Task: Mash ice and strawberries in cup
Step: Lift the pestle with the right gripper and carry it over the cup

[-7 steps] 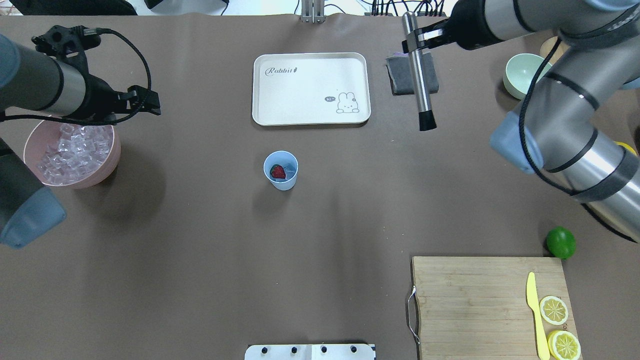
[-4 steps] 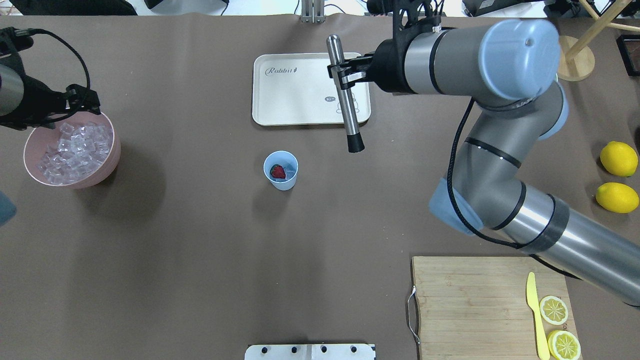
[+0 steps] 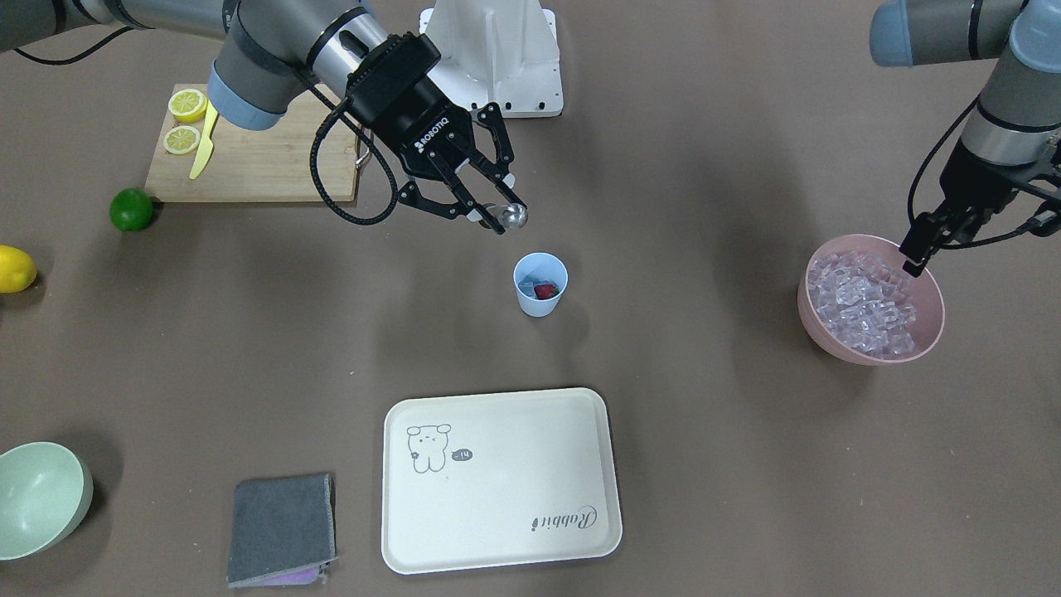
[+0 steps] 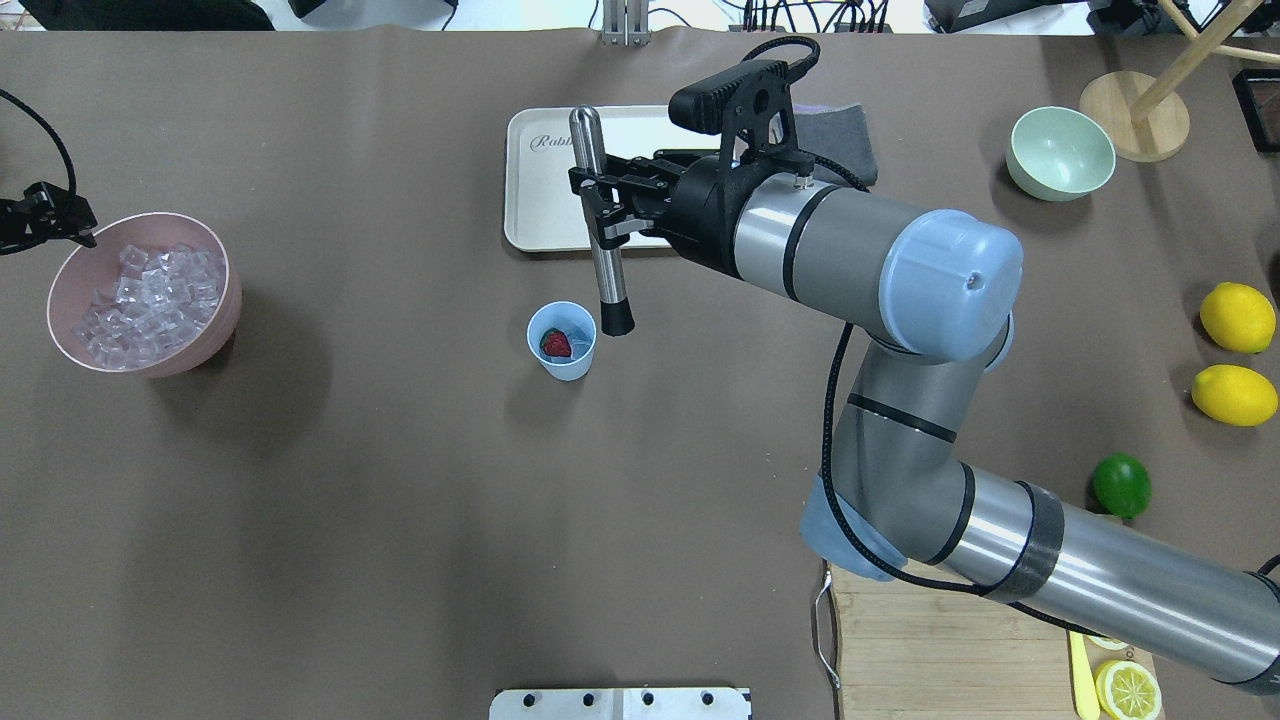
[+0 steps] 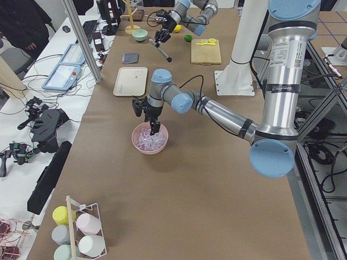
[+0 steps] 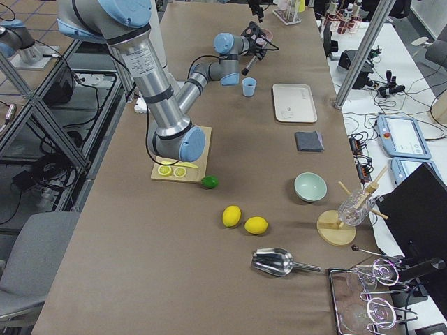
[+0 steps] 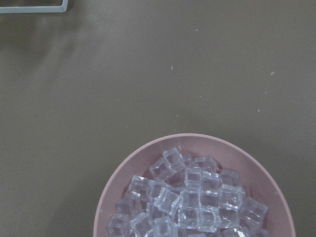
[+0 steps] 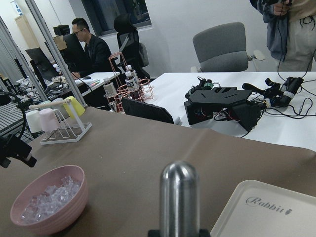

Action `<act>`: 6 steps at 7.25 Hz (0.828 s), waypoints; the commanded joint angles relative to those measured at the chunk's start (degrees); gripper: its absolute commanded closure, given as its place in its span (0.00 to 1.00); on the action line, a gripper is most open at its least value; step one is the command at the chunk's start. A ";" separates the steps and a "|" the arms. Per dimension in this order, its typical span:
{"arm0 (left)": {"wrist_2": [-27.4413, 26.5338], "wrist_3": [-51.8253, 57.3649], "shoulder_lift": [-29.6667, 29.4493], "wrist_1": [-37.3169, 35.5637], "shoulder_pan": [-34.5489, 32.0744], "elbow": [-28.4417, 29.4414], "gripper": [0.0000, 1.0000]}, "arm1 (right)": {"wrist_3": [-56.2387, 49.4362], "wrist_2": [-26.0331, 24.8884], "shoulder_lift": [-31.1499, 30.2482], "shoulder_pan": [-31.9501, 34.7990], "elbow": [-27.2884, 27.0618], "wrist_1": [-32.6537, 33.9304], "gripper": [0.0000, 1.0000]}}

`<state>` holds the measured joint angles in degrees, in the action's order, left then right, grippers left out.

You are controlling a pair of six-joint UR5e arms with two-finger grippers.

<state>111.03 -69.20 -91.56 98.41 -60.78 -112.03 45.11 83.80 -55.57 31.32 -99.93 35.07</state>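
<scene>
Overhead and front views of the counter [image 4: 380, 480]. The right fingers [image 4: 597, 200] [image 3: 496, 217] were clenched on the upper part of a steel muddler [image 4: 607, 270], which hung clear of the counter with its rounded top toward the tray [image 4: 530, 225]. In the overhead view the muddler's black tip lay just beside the far right rim of the cup [image 4: 574, 368] [image 3: 537, 305], outside it. The cup stood upright near the middle of the counter, on the robot's side of the tray and apart from it. Inside it lay the strawberry [image 4: 555, 344] [image 3: 545, 291], with pale ice [image 4: 578, 335] beside it. The left fingers [image 3: 914, 253] [image 4: 70, 228] hovered at the far left rim of the pink bowl [image 4: 222, 320], which was heaped with more ice; they were wide open and held nothing. The pink bowl stood well apart from the cup. A pale green bowl [image 4: 1060, 152], two lemons and a lime [image 4: 1121, 484] lay to the robot's right.
</scene>
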 commanded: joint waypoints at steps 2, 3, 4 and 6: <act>1.03 -0.50 0.59 -0.15 -0.48 0.85 0.03 | -0.37 -12.05 3.18 -3.01 12.42 -11.89 1.00; 1.30 -0.50 0.51 0.02 -0.48 1.55 0.03 | -0.90 -14.17 3.54 -4.06 14.65 -13.87 1.00; 1.39 -0.33 0.16 0.37 -0.48 2.69 0.03 | -1.69 -16.37 4.50 -5.29 14.59 -13.89 1.00; 1.56 -0.24 -0.11 0.55 -0.48 3.40 0.03 | -4.92 -18.05 5.38 -5.57 13.97 -13.89 1.00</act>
<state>112.43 -69.52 -91.50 98.82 -61.26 -109.14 42.72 67.00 -50.73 26.04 -85.81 21.34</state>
